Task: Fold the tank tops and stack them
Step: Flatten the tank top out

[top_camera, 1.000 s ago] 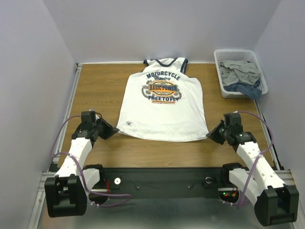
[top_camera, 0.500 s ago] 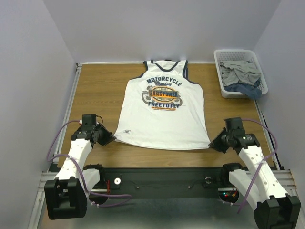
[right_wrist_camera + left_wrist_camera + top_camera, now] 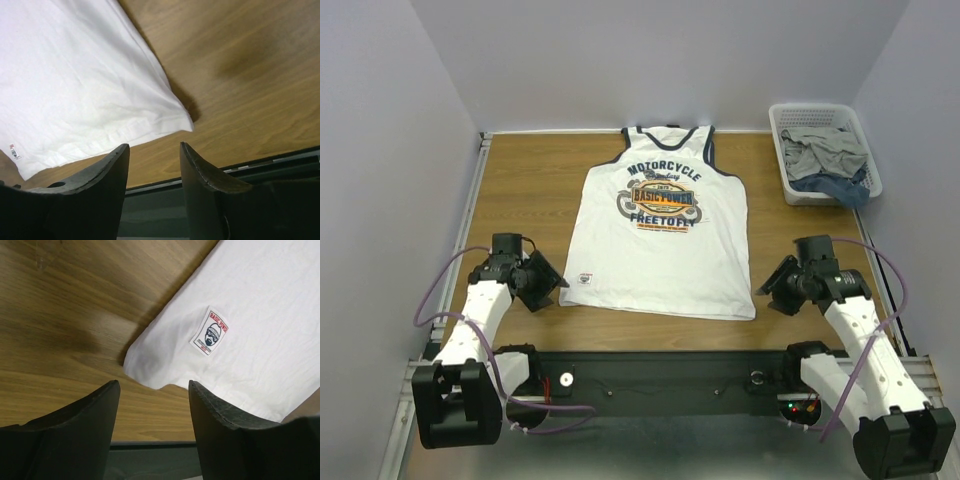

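Note:
A white tank top (image 3: 660, 235) with navy trim and a navy-orange "MOTORCYCLE" print lies flat and face up on the wooden table, neck toward the back wall. My left gripper (image 3: 548, 283) stands open just left of its lower left hem corner (image 3: 142, 371), with nothing between the fingers. My right gripper (image 3: 768, 291) is open too, just right of the lower right hem corner (image 3: 177, 120), apart from the cloth. A small brand label (image 3: 210, 331) shows near the left hem. The left gripper (image 3: 154, 390) and right gripper (image 3: 152, 150) each frame bare wood.
A white plastic basket (image 3: 824, 113) at the back right holds more crumpled cloth, grey and blue (image 3: 832, 160). A black rail (image 3: 660, 380) runs along the table's near edge between the arm bases. Grey walls close in the left, back and right sides.
Both grippers held the hem corners, drew the tank top toward the near edge, then opened and let go. The cloth now lies flatter and lower on the table.

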Tool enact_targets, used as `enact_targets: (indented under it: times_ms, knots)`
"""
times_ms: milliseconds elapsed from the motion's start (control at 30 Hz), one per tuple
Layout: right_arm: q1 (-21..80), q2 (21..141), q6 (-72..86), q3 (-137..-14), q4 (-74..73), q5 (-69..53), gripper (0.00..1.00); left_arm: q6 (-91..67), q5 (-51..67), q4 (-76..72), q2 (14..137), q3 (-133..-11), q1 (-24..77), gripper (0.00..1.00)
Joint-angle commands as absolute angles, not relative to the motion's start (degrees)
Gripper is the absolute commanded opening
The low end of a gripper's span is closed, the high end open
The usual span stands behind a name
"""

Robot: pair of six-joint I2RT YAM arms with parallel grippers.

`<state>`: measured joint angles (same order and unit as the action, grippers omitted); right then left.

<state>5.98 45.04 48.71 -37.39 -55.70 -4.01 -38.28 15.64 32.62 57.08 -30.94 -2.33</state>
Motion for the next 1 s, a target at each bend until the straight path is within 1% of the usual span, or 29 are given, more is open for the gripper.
enact_targets:
  times_ms: [0, 100, 133, 167, 200, 233, 267, 300, 333, 367, 400, 433, 500, 533, 600, 633, 767, 967]
  knots:
    - [5.80, 47.89, 45.18, -41.31, -48.70, -7.82, 0.50, -34.45, 13.19, 35.33, 57.48, -37.79, -2.20, 0.69]
    - [6.06, 51.49, 45.35, -41.75, -42.82, -7.56, 0.49, -34.10, 13.09, 32.36, 58.35, -41.56, -2.29, 0.67]
    - [6.06, 53.77, 45.61, -41.75, -38.54, -7.04, 0.49, -33.49, 14.75, 27.56, 59.06, -43.14, -2.20, 0.61]
    - [6.15, 53.79, 45.88, -41.75, -36.41, -6.42, 0.49, -33.49, 16.07, 25.51, 60.28, -44.20, -2.20, 0.60]
    - [6.24, 57.44, 46.23, -42.10, -34.12, -6.07, 0.47, -34.01, 18.96, 23.05, 63.34, -45.08, -1.50, 0.58]
    - [6.24, 59.22, 46.40, -42.27, -29.32, -5.98, 0.46, -33.58, 20.72, 18.15, 65.37, -46.13, -0.71, 0.53]
    - [6.15, 61.67, 46.49, -42.88, -27.09, -5.45, 0.45, -33.75, 20.57, 17.50, 67.74, -49.80, -0.18, 0.47]
    - [6.24, 65.88, 46.58, -44.28, -25.07, -4.75, 0.45, -34.01, 19.87, 16.19, 72.20, -51.40, 4.52, 0.46]
    - [6.24, 68.35, 46.67, -45.51, -21.83, -3.70, 0.45, -33.93, 19.60, 13.74, 74.33, -52.98, 6.66, 0.45]
    - [6.15, 72.73, 46.58, -48.49, -20.49, -1.26, 0.45, -34.19, 16.82, 13.62, 78.36, -56.83, 8.59, 0.45]
    - [6.24, 72.77, 46.41, -48.52, -19.52, -0.36, 0.45, -34.62, 16.09, 12.93, 79.96, -57.91, 10.79, 0.43]
    - [6.24, 77.91, 46.32, -51.82, -17.51, 2.95, 0.45, -35.93, 15.82, 10.74, 81.46, -59.14, 13.51, 0.41]
    - [6.24, 83.29, 45.10, -55.79, -16.61, 5.70, 0.45, -37.70, 16.08, 8.97, 85.49, -59.15, 15.72, 0.38]
    - [6.07, 87.84, 44.39, -59.20, -16.00, 7.45, 0.45, -38.92, 15.04, 7.14, 87.17, -58.63, 18.08, 0.37]
    - [6.06, 92.44, 43.51, -62.39, -14.77, 8.70, 0.44, -39.55, 14.07, 6.07, 88.49, -57.92, 20.12, 0.37]
    - [6.06, 97.16, 43.16, -65.45, -13.98, 8.53, 0.44, -39.90, 13.54, 5.54, 89.03, -57.57, 21.17, 0.37]
    - [6.06, 106.50, 42.45, -71.26, -13.54, 5.45, 0.41, -41.74, 10.73, 4.31, 89.39, -52.40, 24.51, 0.36]
    - [5.89, 113.37, 41.05, -74.96, -13.54, 7.29, 0.42, -44.55, 7.30, 3.95, 87.98, -45.89, 26.71, 0.36]
